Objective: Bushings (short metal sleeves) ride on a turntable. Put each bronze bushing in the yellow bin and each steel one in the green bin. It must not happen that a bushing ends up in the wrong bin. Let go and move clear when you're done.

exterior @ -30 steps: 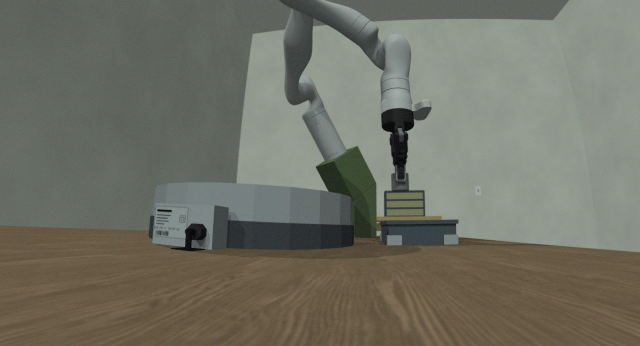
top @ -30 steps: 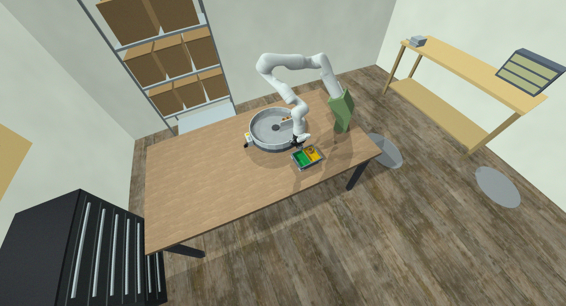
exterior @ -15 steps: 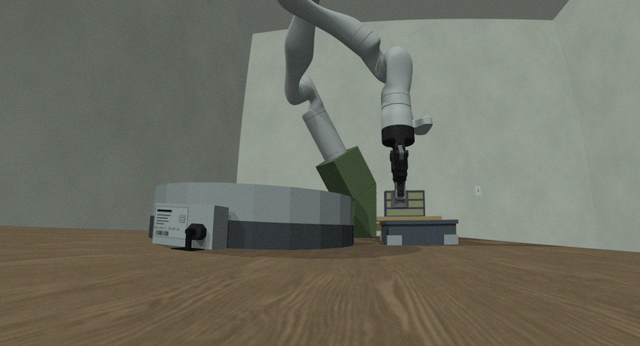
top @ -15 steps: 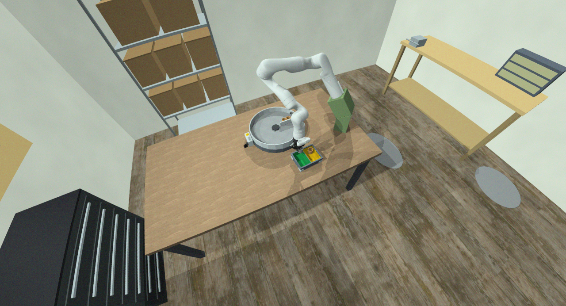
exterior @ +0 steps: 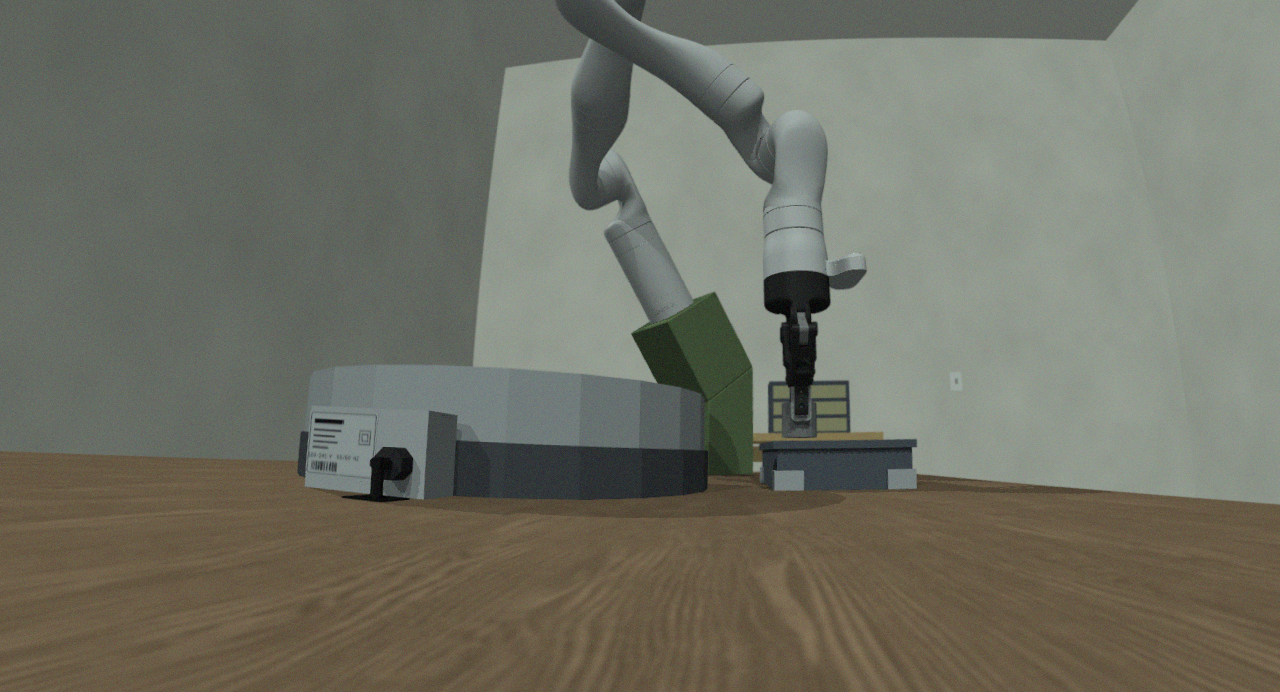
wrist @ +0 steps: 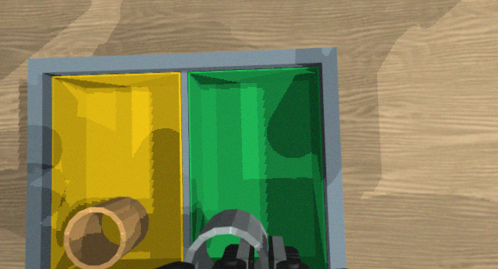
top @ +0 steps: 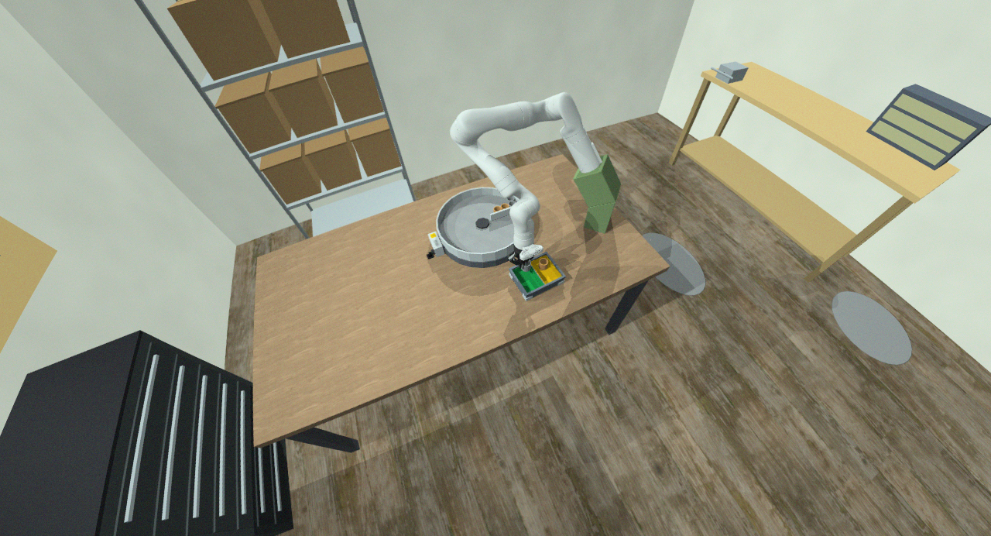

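My gripper (wrist: 261,254) (exterior: 800,412) is shut on the wall of a steel bushing (wrist: 233,218) (exterior: 787,419), which is upright just above the green bin (wrist: 227,144) (top: 529,280). In the exterior view the bushing's lower end is close to the level of the bin rim. A bronze bushing (wrist: 136,218) (top: 543,262) stands in the yellow bin (wrist: 105,156) (top: 553,275). On the turntable (top: 461,231), bronze bushings (top: 497,208) sit behind a light guide wall; the arm partly hides that area. The lower part of the gripper is cut off in the wrist view.
A grey-blue frame (wrist: 185,144) with a divider surrounds both bins. The turntable's raised rim (exterior: 537,406) stands close beside the bins. A white box with a black knob (exterior: 392,463) is fixed to its side. The green arm base (top: 600,193) stands behind the bins.
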Available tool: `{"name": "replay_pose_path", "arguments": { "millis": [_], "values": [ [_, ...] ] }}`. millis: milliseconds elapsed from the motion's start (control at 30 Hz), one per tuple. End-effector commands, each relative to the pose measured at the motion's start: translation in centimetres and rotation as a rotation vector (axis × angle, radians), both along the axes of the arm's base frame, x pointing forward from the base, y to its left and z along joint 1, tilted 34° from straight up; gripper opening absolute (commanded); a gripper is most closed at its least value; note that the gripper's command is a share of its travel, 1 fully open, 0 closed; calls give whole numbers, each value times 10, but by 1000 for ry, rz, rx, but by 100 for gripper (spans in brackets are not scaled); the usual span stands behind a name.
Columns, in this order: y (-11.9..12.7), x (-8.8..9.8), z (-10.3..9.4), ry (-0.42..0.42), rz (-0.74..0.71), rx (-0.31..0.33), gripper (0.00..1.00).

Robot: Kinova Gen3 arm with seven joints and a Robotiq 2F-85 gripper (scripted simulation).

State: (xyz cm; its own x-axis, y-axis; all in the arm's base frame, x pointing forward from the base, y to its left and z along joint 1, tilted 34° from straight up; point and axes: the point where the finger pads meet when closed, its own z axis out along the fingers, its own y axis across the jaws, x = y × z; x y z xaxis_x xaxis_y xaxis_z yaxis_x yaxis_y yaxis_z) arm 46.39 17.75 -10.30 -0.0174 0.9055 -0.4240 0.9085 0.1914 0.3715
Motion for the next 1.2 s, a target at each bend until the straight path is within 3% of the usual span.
{"name": "replay_pose_path", "arguments": {
  "millis": [0,1167],
  "values": [
    [1,0,0,0,1,1,0],
    [-6,8,-17,0,1,1,0]
  ]
}}
